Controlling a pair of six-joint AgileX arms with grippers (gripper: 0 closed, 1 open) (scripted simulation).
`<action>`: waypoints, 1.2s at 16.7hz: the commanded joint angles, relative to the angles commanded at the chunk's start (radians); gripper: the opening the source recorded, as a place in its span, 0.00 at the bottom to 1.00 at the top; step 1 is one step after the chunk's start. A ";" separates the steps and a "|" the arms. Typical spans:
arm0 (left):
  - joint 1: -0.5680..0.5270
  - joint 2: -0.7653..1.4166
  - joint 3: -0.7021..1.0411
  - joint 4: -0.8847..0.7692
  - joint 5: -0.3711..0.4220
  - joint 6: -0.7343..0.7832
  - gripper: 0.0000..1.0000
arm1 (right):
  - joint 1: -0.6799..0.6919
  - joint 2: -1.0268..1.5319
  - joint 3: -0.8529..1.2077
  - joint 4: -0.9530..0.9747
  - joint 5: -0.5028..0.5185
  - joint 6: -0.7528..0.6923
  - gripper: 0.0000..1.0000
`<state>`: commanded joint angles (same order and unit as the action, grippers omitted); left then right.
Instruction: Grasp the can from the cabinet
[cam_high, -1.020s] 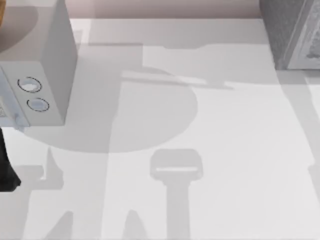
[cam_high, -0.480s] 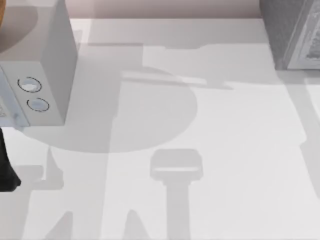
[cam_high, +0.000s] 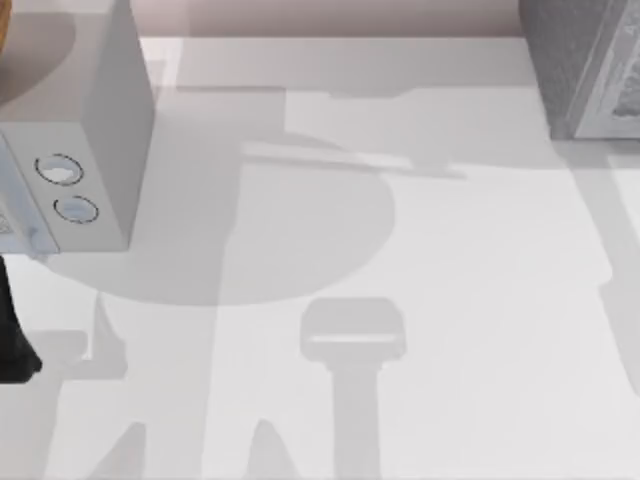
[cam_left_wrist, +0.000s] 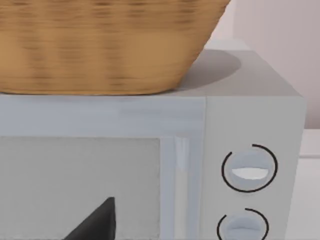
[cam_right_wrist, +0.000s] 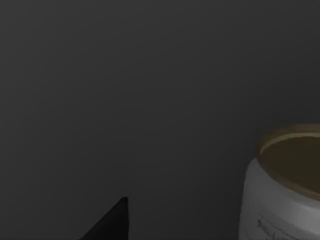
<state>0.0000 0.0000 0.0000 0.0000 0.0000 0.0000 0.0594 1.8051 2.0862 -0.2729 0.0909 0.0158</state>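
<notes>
wicker basket (cam_left_wrist: 100, 45) atop microwave (cam_left_wrist: 250, 115); can (cam_right_wrist: 285, 185) upright.

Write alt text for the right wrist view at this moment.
A white can with a gold-rimmed top stands in a dim, dark grey space, cut off by the frame. A black tip of the right tool pokes in, apart from the can.

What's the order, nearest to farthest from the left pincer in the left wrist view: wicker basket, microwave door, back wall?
1. Microwave door, directly ahead of the left pincer.
2. Wicker basket, on top of the microwave.
3. Back wall, behind the microwave.
</notes>
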 joint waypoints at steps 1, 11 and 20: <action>0.000 0.000 0.000 0.000 0.000 0.000 1.00 | 0.000 0.000 0.000 0.000 0.000 0.000 0.70; 0.000 0.000 0.000 0.000 0.000 0.000 1.00 | 0.000 0.000 0.000 0.000 0.000 0.000 0.00; 0.000 0.000 0.000 0.000 0.000 0.000 1.00 | 0.002 -0.003 -0.001 -0.001 0.000 0.001 0.00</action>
<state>0.0000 0.0000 0.0000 0.0000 0.0000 0.0000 0.0615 1.8017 2.0857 -0.2743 0.0909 0.0171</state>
